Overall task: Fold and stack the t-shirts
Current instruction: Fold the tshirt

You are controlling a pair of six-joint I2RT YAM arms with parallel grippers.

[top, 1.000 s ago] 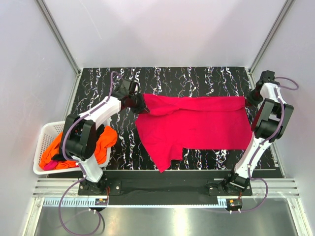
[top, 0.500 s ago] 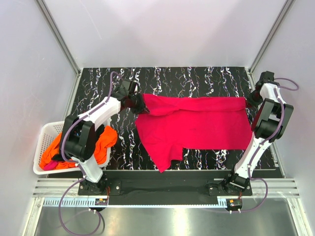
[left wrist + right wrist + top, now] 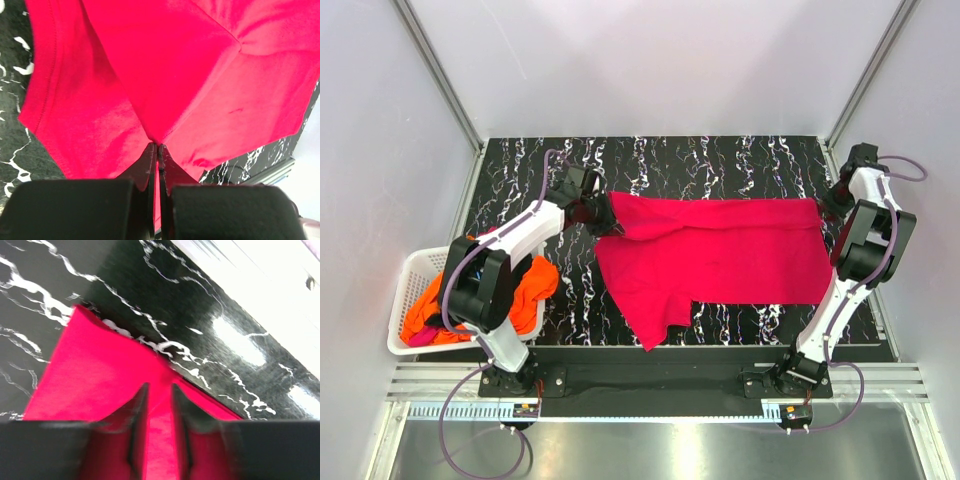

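Magenta-red t-shirt (image 3: pixel 720 255) spread flat on table (image 3: pixel 720 160), ctr, far edge btwn arms. L gripper (image 3: pixel 157 147) at shirt's 10 o'clock corner, jaws pressed together, pinching cloth. R gripper (image 3: pixel 159 390) at 2 o'clock corner, jaws narrow, cloth loose below. Orange t-shirt (image 3: pixel 535 280) hangs over basket (image 3: pixel 405 290), 8 o'clock.

Magenta-red t-shirt (image 3: pixel 720 250), black white-veined table (image 3: pixel 720 160)

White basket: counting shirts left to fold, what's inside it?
An orange shirt spilling over the basket rim, a pink scrap; anything beneath is covered, partly by the left arm.
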